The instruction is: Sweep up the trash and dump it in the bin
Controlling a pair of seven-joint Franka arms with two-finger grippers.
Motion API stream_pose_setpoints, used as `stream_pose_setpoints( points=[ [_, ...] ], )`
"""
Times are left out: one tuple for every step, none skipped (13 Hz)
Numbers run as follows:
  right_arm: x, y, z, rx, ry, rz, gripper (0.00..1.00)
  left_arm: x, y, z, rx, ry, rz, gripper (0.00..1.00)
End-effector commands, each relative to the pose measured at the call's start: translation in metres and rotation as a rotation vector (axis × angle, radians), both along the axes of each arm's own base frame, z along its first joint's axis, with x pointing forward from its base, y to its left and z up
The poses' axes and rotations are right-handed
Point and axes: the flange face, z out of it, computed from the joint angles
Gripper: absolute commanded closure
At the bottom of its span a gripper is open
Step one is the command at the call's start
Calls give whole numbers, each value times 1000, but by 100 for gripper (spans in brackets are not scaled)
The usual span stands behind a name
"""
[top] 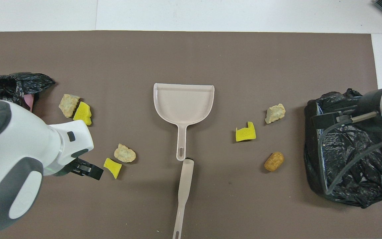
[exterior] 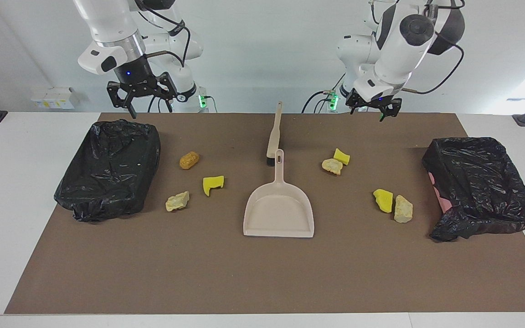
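Observation:
Several pieces of trash lie on the brown mat [exterior: 262, 273]: a brown peanut-shaped lump [exterior: 189, 160], yellow sponge chunks [exterior: 213, 184] [exterior: 342, 156] [exterior: 383, 200] and beige lumps [exterior: 177, 201] [exterior: 332, 166] [exterior: 403, 208]. The beige dustpan [exterior: 279, 209] lies mid-table, with the brush [exterior: 274, 134] at its handle end. A black-bagged bin [exterior: 110, 168] [exterior: 481, 187] stands at each end. My right gripper [exterior: 146, 105] hangs open and empty above its bin's inner edge. My left gripper [exterior: 374, 111] is raised, open and empty, over the mat, close to one yellow sponge chunk [top: 113, 167].
White table [exterior: 25, 182] surrounds the mat. The left arm's white body [top: 15, 159] hides part of its bin [top: 8, 84] in the overhead view. The right arm's cable [top: 340, 156] loops over the other bin [top: 347, 172]. Bare mat stretches from the dustpan's mouth away from the robots.

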Motion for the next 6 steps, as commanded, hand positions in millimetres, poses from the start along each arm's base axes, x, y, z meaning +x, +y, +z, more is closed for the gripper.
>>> stream_pose_setpoints(
  points=[
    [18,10,-28,7,-24,28,0,-37,-13,-41,-9,-6,-47,0],
    [22,12,-48,5,-9,25,0,-43,-15,-57,-9,-13,-54,0],
    [23,20,-66,7,-4,7,0,-45,-20,-64,-15,-27,-65,0],
    [23,39,-77,13,-17,-15,0,-52,-32,-71,-22,-37,-91,0],
    [26,55,-93,14,-1,-42,0,-61,-47,-77,-50,-50,-108,0],
    [31,69,-111,13,22,-49,0,-69,-63,-78,-80,-57,-116,0]
  ],
)
